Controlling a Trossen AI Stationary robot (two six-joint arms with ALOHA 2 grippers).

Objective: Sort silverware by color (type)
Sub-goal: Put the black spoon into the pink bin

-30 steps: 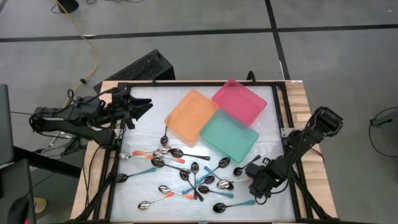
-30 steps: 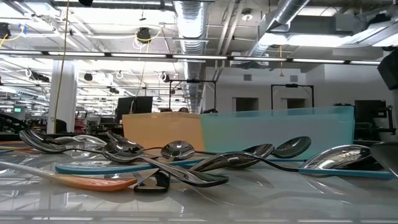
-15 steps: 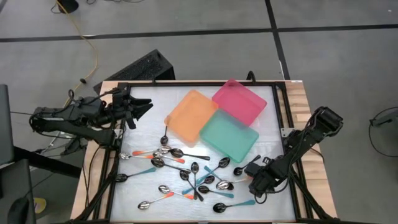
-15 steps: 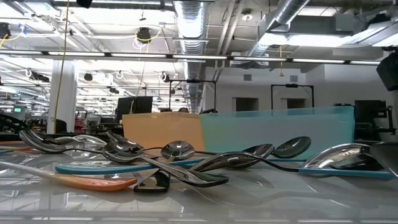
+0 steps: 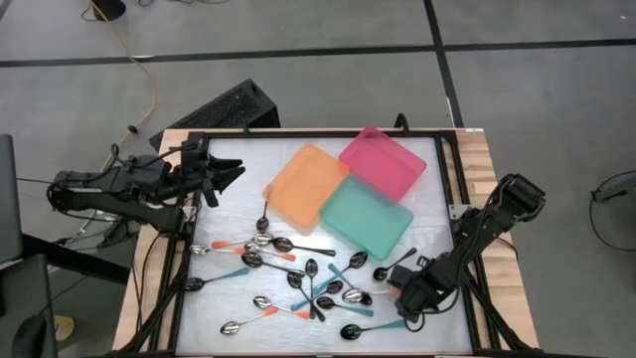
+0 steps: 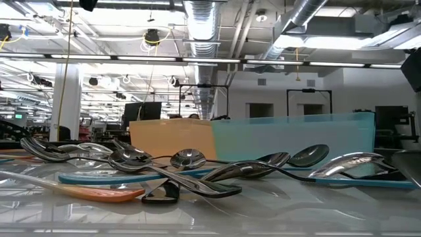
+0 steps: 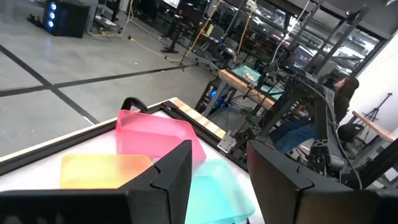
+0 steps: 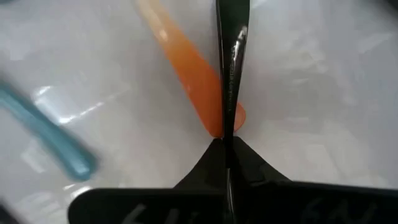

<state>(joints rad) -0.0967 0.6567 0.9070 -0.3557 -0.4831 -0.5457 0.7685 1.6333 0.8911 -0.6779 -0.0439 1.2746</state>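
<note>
Closing within the last second, the right gripper has slid a little toward the bottom of the high view. Its jaws have gone from well apart to fully together. In the right wrist view the two dark fingers meet in a point, and the thin handle of a black spoon runs straight into the seam between them, so they have hold of it. An orange handle lies directly beneath that black handle and crosses it at a slant. A teal handle lies apart from both, near the left edge of that picture.

In the low view, the shiny bowl at the right of the frame sits further left than it did a second ago.

Left of the right gripper, the other spoons lie scattered and partly crossed over one another on the white bench. They fill the lower middle of the high view.

Above them three trays sit touching in a cluster (none shows a spoon in it): orange, pink and teal.

At the far left of the high view the left gripper waits over the bench's upper-left corner, with its jaws spread and nothing between them.
</note>
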